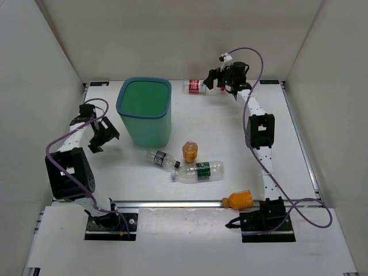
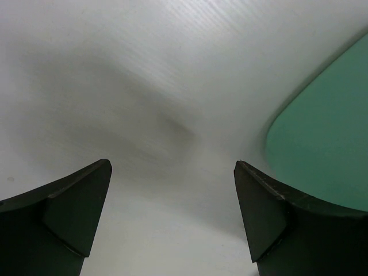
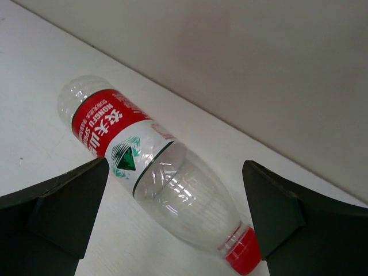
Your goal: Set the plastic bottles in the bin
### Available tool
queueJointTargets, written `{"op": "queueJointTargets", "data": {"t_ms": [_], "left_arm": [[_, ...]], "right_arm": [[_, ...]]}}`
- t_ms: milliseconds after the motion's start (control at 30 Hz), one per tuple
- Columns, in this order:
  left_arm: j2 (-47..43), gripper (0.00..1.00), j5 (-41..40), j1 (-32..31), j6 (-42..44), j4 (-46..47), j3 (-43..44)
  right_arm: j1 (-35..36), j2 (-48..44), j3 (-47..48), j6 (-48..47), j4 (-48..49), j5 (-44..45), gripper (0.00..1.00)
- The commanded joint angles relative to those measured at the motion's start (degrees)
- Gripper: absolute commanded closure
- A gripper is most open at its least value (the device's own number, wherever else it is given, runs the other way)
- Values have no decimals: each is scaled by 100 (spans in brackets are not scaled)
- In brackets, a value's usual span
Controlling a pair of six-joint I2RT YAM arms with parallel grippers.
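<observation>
Right wrist view, right hand (image 3: 175, 165) spread, red-labelled bottle (image 3: 109, 129) lying by wall (image 3: 259, 69)

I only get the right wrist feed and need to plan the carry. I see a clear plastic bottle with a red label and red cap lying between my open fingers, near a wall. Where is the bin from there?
Observer: The tall teal plastic bin stands to the left of that red-labelled bottle, apart from it, on the table's far half.
Operator: Anything in it?
Observer: No bottle shows inside from above.
Operator: How many more bottles?
Observer: Four: a clear dark-labelled bottle and a clear green-labelled bottle lying mid-table, a stubby orange bottle beside them, and a second orange bottle lying by the right arm's base.
</observation>
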Motion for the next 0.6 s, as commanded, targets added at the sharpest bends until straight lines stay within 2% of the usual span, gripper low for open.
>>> {"op": "queueJointTargets", "data": {"t_ms": [0, 300, 433, 567], "left_arm": [[-303, 1, -115, 14, 97, -172, -87], [-636, 1, -281, -21, 71, -304, -219], [-891, 2, -378, -30, 71, -366, -272], [-1155, 2, -484, -65, 10, -576, -298]], "right_arm": [[183, 61, 274, -133, 361, -235, 1], [227, 70, 450, -345, -1115, -227, 1], [350, -36, 476, -581, -1739, 431, 1], [631, -98, 477, -1143, -1916, 1641, 0]]}}
